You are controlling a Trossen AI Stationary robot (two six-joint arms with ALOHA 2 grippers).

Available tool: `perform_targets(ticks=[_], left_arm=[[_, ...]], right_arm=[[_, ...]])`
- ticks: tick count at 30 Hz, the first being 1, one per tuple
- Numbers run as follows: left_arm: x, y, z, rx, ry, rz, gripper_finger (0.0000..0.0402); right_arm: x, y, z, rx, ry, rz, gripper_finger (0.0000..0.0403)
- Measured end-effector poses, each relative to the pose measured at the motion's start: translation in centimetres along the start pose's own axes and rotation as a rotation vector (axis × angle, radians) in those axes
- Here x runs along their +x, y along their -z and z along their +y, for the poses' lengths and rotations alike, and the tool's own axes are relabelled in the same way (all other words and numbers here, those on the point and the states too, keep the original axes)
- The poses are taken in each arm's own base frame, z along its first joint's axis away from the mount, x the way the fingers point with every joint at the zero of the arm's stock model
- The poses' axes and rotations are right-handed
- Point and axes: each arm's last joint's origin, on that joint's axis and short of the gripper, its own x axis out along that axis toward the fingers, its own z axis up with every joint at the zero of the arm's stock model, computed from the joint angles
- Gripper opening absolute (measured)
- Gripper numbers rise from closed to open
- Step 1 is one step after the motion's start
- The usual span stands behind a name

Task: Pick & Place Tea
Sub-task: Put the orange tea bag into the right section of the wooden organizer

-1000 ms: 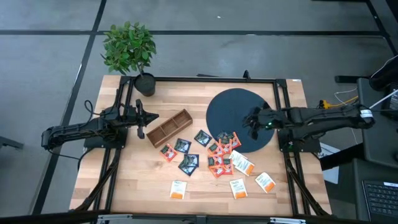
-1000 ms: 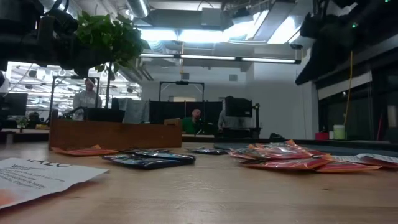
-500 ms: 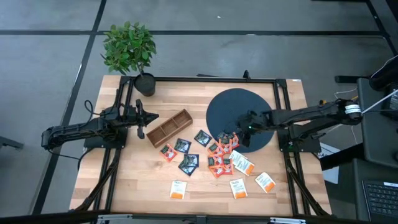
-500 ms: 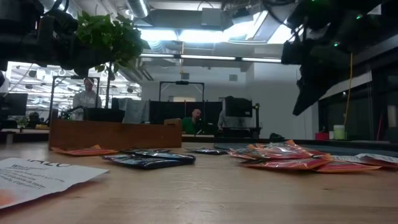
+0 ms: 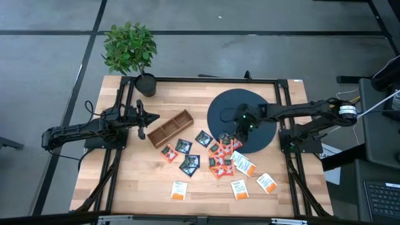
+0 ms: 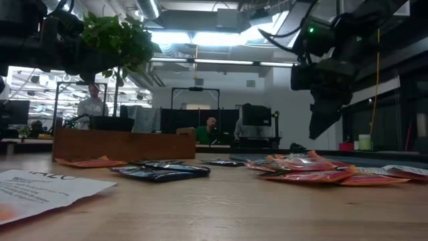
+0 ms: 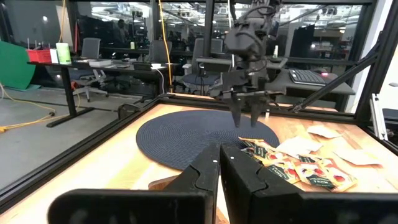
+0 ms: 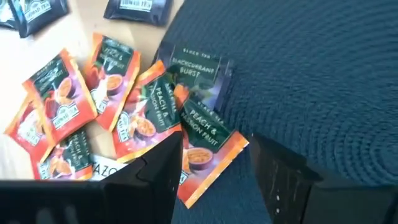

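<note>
right hand (image 5: 240, 130): fingers spread apart, empty, over near edge of dark round mat (image 5: 240, 112), above red-orange sachets (image 8: 205, 134) lying half on mat
left hand (image 5: 147, 119): fingers pressed together, empty, parked at left side of counter (image 5: 137, 181) beside wooden divided box (image 5: 170, 127)
tea (image 5: 219, 156): loose sachets flat on counter between box and mat; dark ones (image 5: 189, 164) nearer box, red-orange cluster at mat edge, white ones with orange band (image 5: 267, 183) toward front
blackcurrant sachet (image 8: 199, 71): dark, on mat edge, touching red-orange ones
potted plant (image 5: 129, 50): far left corner
background: one person seated, another standing beyond counter, low view
</note>
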Motion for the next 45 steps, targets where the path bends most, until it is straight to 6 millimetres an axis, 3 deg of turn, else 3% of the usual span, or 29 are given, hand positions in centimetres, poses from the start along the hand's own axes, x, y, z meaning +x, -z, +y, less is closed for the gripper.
perform_targets(ticks=[15, 36, 45], left_arm=[[0.0, 0.0, 0.0, 0.0, 0.0, 0.0, 0.0012], [0.0, 0.0, 0.0, 0.0, 0.0, 0.0, 0.0011], [0.0, 0.0, 0.0, 0.0, 0.0, 0.0, 0.0012]], right_arm=[[2.2, 0.4, -3.7, 0.045, -0.047, 0.032, 0.019], [3.0, 1.6, -4.0, -0.012, -0.139, -0.003, 0.019], [3.8, 1.6, -4.0, -0.013, -0.199, 0.015, 0.0138]])
